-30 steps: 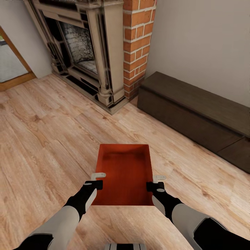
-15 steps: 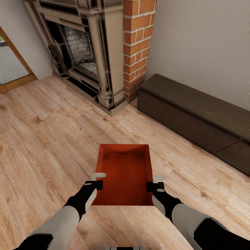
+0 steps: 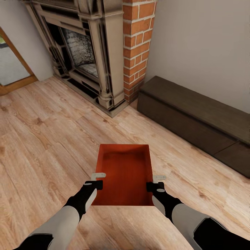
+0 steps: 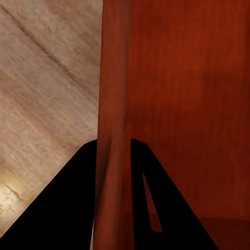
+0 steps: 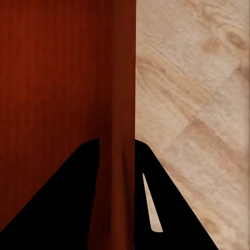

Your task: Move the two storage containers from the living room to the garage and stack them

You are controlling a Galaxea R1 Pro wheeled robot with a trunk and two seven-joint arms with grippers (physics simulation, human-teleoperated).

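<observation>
Wood-plank living room floor lies under one storage container; your two grippers, left gripper and right gripper, have jaws clamped on its side walls.

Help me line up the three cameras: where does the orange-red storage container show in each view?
Head view: storage container low in the centre, held between the left hand and right hand.
Left wrist view: its side wall runs between the fingers.
Right wrist view: its opposite wall likewise.
Shared landmark: the light wood-plank floor beside the container.
</observation>
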